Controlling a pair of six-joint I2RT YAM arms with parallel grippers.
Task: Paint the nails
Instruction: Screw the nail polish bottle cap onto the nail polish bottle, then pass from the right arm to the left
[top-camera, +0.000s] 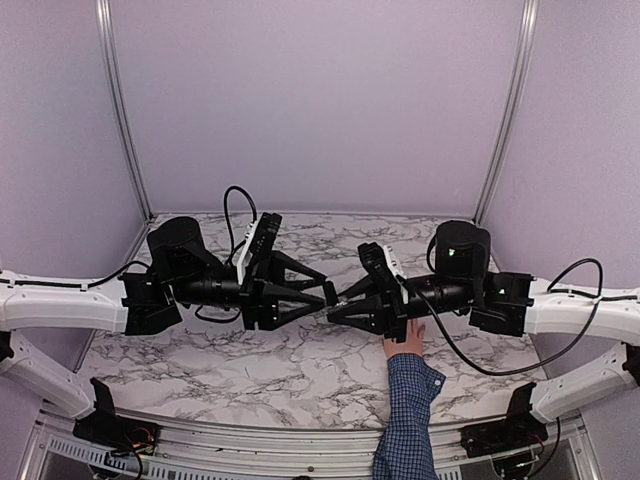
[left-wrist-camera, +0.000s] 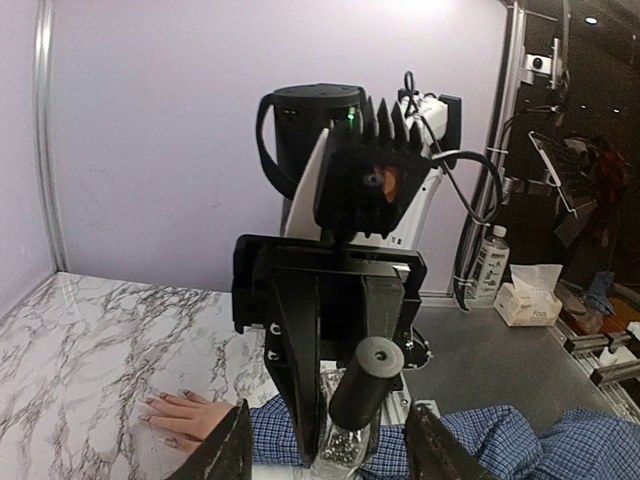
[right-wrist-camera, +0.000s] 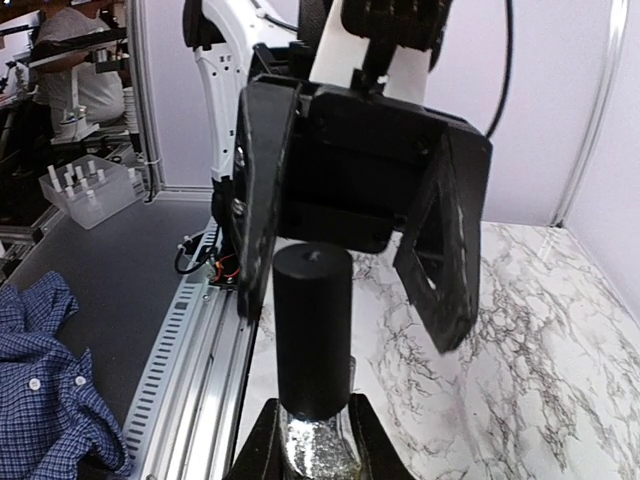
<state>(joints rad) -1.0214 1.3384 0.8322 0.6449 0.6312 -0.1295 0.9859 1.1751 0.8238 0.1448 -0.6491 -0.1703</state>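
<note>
The nails (left-wrist-camera: 150, 402) sit lower left in the left wrist view, beside the left gripper (left-wrist-camera: 335, 455), its jaws spread around a black cap (left-wrist-camera: 365, 380). The right gripper (right-wrist-camera: 310, 447) clamps the bottle (right-wrist-camera: 320, 440).

Top camera looks down from behind; wrist cameras face each other closely, seemingly sharing the bottle (right-wrist-camera: 312, 330)

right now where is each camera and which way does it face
top external: above, behind the bases, looking down on the marble table; left arm, right arm show.
left wrist: on the left arm, facing the right gripper; own fingers at bottom.
right wrist: on the right arm, facing the open left gripper; own fingers clamp the nail polish bottle.
shared: both wrists see that bottle; top and left wrist see the person's hand.
</note>
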